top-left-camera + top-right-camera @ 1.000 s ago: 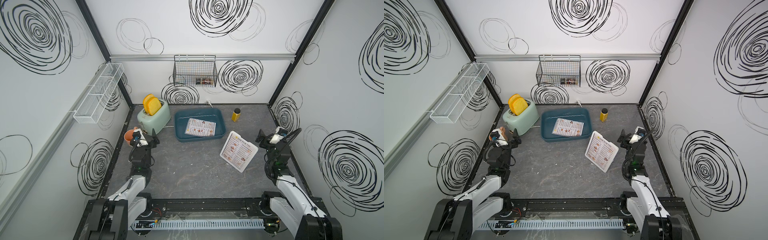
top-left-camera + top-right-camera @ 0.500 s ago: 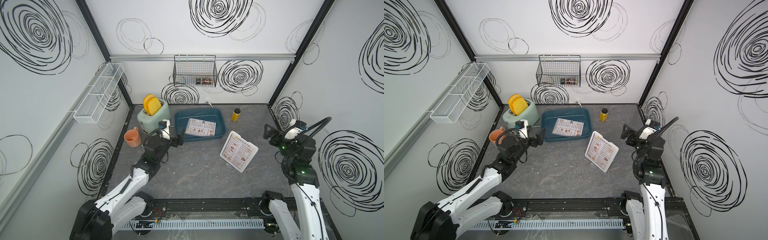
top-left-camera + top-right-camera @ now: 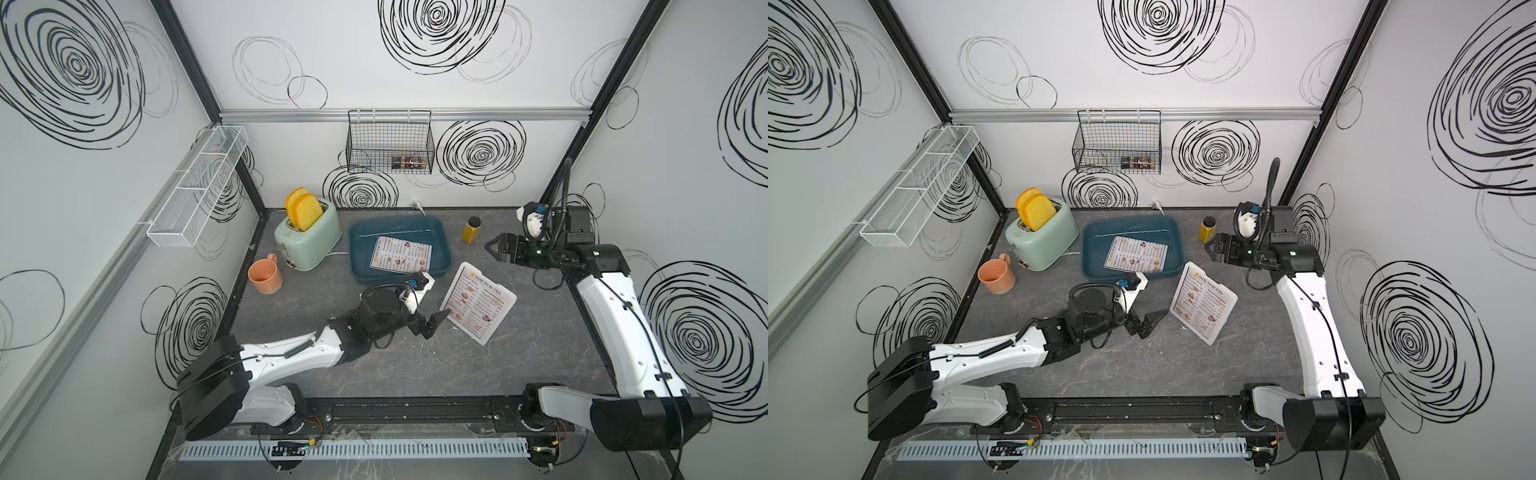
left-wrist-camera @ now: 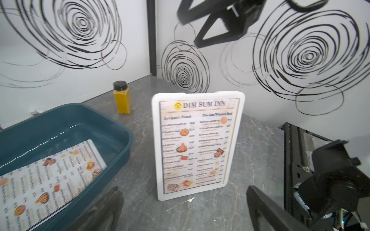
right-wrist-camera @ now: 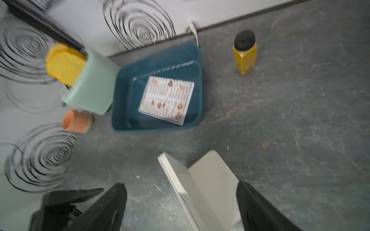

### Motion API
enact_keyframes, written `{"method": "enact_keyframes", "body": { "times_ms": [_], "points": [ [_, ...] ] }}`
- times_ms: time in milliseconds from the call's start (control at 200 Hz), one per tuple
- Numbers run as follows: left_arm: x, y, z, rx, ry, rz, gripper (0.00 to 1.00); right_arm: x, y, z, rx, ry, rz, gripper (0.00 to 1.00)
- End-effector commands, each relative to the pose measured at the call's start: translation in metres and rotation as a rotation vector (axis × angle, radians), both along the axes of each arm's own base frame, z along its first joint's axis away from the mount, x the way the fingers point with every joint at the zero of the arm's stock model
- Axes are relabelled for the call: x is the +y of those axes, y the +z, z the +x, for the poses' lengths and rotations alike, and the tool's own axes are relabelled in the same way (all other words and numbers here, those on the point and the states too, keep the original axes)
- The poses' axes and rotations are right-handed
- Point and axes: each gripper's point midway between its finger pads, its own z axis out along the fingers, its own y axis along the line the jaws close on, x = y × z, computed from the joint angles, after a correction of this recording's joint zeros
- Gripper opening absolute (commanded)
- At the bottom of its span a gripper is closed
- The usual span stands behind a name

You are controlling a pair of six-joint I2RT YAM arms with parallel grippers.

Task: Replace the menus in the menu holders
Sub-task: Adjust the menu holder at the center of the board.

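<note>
White menu holder (image 3: 482, 337) stands leaning on the grey table, right of centre in both top views, with one menu (image 3: 478, 302) behind its clear front; the second menu (image 3: 401, 260) lies flat in the blue tray (image 3: 395, 232) up and left of it. Well above the table, by the holder's lower left edge, hangs the left gripper (image 3: 436, 324), jaws spread, empty. To the holder's upper right, near the yellow spice jar (image 3: 473, 230), the right gripper (image 3: 491, 250) hangs above the table, jaws likewise spread, nothing between them.
</note>
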Motion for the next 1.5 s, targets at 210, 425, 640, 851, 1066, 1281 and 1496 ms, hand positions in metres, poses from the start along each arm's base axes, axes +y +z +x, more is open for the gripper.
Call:
{"method": "enact_keyframes", "body": {
  "times_ms": [210, 425, 640, 851, 1066, 1281, 1496],
  "points": [
    [-0.055, 0.023, -0.010, 0.041, -0.109, -0.164, 0.93, -0.013, -0.053, -0.062, 0.267, -0.047, -0.064, 0.99],
    [-0.056, 0.007, 0.006, 0.048, -0.072, -0.112, 0.92, 0.008, -0.064, -0.073, 0.293, 0.009, 0.061, 0.97],
    [-0.046, -0.007, 0.024, 0.049, -0.022, -0.061, 0.89, 0.032, -0.063, -0.095, 0.328, 0.098, 0.188, 0.94],
    [-0.042, -0.023, 0.036, 0.057, -0.001, 0.014, 0.86, 0.049, -0.049, -0.114, 0.338, 0.153, 0.300, 0.91],
    [-0.056, -0.012, 0.028, 0.039, -0.075, -0.008, 0.78, 0.023, -0.021, -0.081, 0.168, 0.032, 0.157, 0.65],
    [-0.075, -0.007, 0.013, 0.008, -0.132, -0.011, 0.72, 0.028, -0.030, -0.055, 0.168, 0.051, 0.145, 0.58],
    [-0.091, -0.012, 0.012, 0.008, -0.146, -0.001, 0.69, 0.038, -0.037, -0.056, 0.197, 0.108, 0.158, 0.55]
  ]
}}
